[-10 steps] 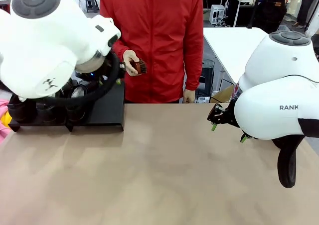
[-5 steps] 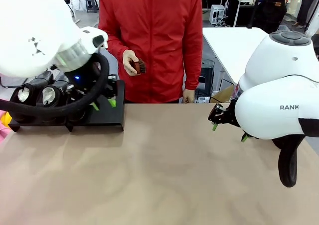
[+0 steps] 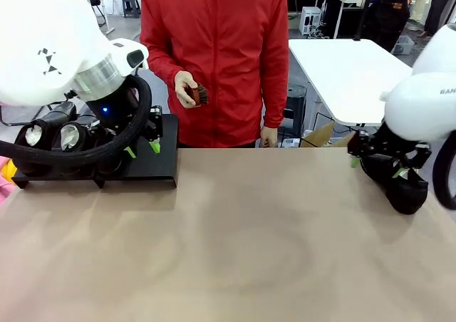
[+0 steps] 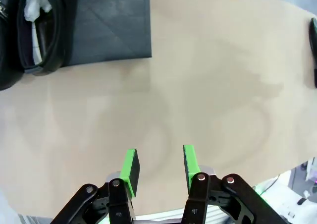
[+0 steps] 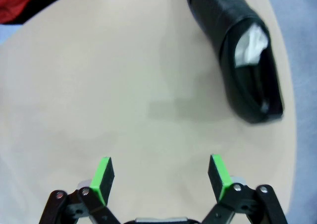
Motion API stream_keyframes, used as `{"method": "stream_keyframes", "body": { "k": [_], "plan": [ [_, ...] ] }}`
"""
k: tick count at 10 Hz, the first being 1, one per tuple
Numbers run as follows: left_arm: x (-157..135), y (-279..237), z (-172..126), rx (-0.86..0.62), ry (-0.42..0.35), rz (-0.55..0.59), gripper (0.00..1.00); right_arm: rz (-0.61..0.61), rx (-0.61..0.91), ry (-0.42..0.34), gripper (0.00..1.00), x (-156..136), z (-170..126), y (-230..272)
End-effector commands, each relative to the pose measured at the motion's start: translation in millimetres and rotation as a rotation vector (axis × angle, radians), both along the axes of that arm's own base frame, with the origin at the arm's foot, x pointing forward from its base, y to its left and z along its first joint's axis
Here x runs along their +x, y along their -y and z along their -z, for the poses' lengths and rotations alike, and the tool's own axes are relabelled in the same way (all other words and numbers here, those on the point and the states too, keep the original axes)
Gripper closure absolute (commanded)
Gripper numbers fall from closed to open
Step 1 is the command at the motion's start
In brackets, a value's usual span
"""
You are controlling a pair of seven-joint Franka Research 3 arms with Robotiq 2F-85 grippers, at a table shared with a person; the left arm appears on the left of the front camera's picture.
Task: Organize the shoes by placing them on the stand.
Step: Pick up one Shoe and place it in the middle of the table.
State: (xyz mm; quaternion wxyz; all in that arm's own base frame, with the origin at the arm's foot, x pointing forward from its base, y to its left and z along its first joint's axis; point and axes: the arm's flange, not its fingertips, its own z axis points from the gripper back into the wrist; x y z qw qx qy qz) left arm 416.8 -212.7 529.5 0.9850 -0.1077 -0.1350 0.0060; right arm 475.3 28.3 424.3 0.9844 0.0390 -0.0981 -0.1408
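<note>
Three glossy black shoes (image 3: 50,138) with pale insoles rest at the left of the black stand (image 3: 158,167). In the left wrist view one shoe (image 4: 42,35) lies on the stand (image 4: 109,26) at the top left. My left gripper (image 3: 140,149) hovers over the bare table in front of the stand, open with nothing between its fingers (image 4: 159,167). Another shoe (image 3: 407,194) lies on the table at the far right. My right gripper (image 3: 378,167) is just above it, wide open. In the right wrist view this shoe (image 5: 242,60) lies ahead to the upper right of the gripper (image 5: 159,177).
A person in a red jacket (image 3: 217,58) stands at the far side, holding a small brown brush (image 3: 197,94). The tan tabletop (image 3: 235,243) stretches between the stand and the right shoe. A white table (image 3: 342,73) stands behind on the right.
My left arm has moved down and back from the stand, uncovering the shoes on it. My right arm has swung right and away from the camera, bringing its open gripper over the shoe there.
</note>
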Motion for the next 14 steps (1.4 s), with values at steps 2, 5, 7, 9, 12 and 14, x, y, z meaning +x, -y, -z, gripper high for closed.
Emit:
{"method": "stream_keyframes", "body": {
  "k": [2, 5, 7, 9, 12, 14],
  "plan": [
    [-0.4, -2.5, -0.8, -0.020, 0.007, -0.005, 0.51, -0.277, 0.023, 0.000, 0.00, 43.8, 10.3, 23.8],
    [-0.4, -2.5, -0.8, -0.020, 0.007, -0.005, 0.51, -0.387, -0.094, 0.035, 0.00, 57.8, 19.3, 38.8],
    [-0.4, -2.5, -0.8, -0.020, 0.007, -0.005, 0.51, -0.343, -0.052, 0.013, 0.00, 59.6, 18.6, 51.3],
    [-0.4, -2.5, -0.8, -0.020, 0.007, -0.005, 0.51, -0.352, -0.062, -0.028, 0.00, 60.5, 25.3, 59.3],
    [-0.4, -2.5, -0.8, -0.020, 0.007, -0.005, 0.51, -0.419, -0.115, -0.047, 0.00, 64.8, 44.4, 64.8],
    [-0.4, -2.5, -0.8, -0.020, 0.007, -0.005, 0.51, -0.407, -0.134, -0.065, 0.00, 65.9, 51.2, 70.2]
  ]
}}
